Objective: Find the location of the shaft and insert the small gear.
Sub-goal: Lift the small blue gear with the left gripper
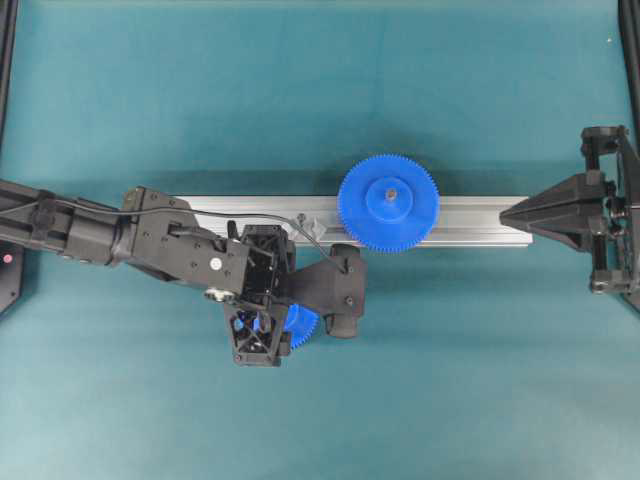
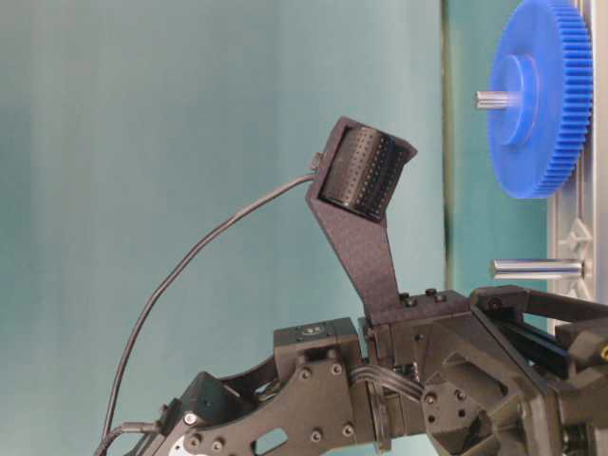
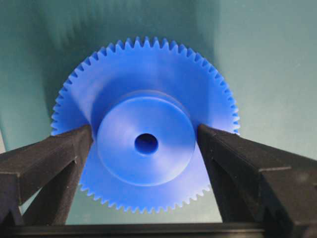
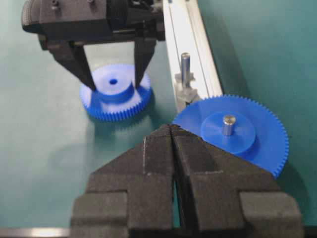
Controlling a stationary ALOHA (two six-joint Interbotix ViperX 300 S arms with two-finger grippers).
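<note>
The left gripper (image 4: 113, 82) has its fingers apart, straddling the hub of the small blue plastic toothed gear (image 3: 143, 144) flat on the teal tabletop (image 1: 300, 90). The short silvery shaft (image 4: 185, 67) stands on the aluminium rail (image 1: 250, 215), at the gear's 3 o'clock in the right wrist view. The right gripper (image 4: 172, 130) has its fingers together.

On the teal table (image 1: 150, 100), a long aluminium rail (image 1: 480, 222) carried a large blue plastic gear (image 1: 388, 202). The left tool (image 1: 272, 325) hung over a smaller blue toothed gear (image 1: 303, 325), near the rail.
</note>
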